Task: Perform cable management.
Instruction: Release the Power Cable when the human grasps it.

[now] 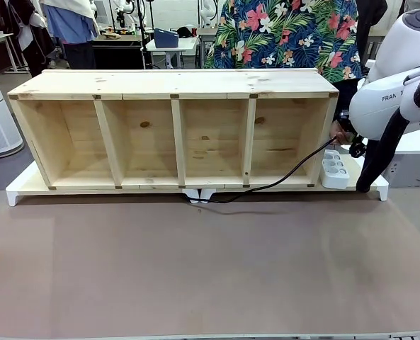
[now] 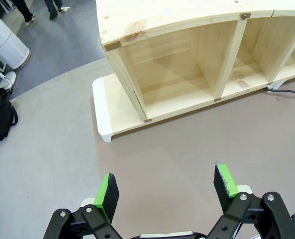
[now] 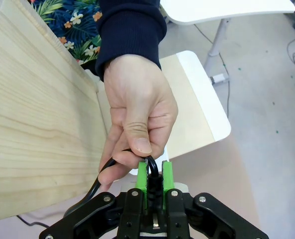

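The cable (image 1: 280,178) is a thin black cord running from under the wooden shelf's (image 1: 174,127) front edge up to its right end. In the right wrist view my right gripper (image 3: 154,175) is shut on the cable's end (image 3: 151,164), pinched between the green pads. A person's hand (image 3: 137,109) in a dark sleeve grips the same cable just above my fingertips, and the cord (image 3: 94,188) trails off to the lower left. My left gripper (image 2: 167,191) is open and holds nothing, hovering over the brown mat off the shelf's left end (image 2: 137,94).
A white power strip (image 1: 335,171) lies on the white base (image 1: 22,190) beside the shelf's right end. My right arm (image 1: 390,99) hangs over that corner. The person in a floral shirt (image 1: 287,32) stands behind the shelf. The brown mat (image 1: 210,269) spreads in front.
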### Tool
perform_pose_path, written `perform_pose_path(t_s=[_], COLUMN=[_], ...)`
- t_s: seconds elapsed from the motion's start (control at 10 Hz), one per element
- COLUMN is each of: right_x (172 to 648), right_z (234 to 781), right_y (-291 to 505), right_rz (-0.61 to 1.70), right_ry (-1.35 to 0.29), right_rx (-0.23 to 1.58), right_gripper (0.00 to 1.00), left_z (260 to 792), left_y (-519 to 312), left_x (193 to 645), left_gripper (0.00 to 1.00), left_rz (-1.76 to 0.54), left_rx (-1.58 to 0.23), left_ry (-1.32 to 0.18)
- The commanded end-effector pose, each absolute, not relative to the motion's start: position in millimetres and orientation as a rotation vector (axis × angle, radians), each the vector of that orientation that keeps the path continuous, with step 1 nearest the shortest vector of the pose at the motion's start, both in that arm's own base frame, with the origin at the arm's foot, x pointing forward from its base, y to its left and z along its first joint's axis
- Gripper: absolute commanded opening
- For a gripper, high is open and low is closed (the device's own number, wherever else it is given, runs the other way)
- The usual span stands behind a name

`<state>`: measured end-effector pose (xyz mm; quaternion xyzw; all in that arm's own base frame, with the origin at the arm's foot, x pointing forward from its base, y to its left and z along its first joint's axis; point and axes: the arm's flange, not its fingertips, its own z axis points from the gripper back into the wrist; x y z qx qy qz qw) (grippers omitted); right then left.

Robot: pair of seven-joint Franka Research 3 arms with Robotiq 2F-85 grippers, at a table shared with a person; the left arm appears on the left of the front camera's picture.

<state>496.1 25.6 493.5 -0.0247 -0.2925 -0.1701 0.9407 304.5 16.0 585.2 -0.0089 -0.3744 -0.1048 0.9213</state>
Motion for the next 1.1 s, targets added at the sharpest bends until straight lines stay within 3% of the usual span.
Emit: perform_pose_path(t_s=[0.0, 0.3, 0.5, 0.8, 0.9, 1.0], right_x=[496.5, 496.1, 497.1, 495.0, 495.8, 495.3], right_z=[493.4, 493.5, 493.2, 493.7, 495.2, 495.6], right_y=[27.4, 25.6, 25.0, 25.8, 27.4, 28.7], right_rz=[-0.344, -0.347, -0.340, -0.324, -0.313, -0.303], right_ry=[-0.600, -0.597, -0.630, -0.622, -0.541, -0.522], right_rx=[-0.053, -0.051, -0.073, -0.067, -0.048, -0.052], right_gripper=[0.15, 0.15, 0.00, 0.00, 0.33, 0.34], left_z=[584.9, 584.9, 584.9, 584.9, 584.9, 584.9], left_y=[17.5, 17.5, 17.5, 17.5, 17.5, 17.5], left_x=[304.4, 304.4, 304.4, 304.4, 304.4, 304.4], left_gripper=[1.00, 1.00, 1.00, 1.00, 1.00, 1.00], left_rz=[-0.211, -0.211, -0.211, -0.211, -0.211, -0.211], left_rx=[-0.022, -0.022, -0.022, -0.022, -0.022, -0.022], left_ry=[-0.764, -0.764, -0.764, -0.764, -0.764, -0.764])
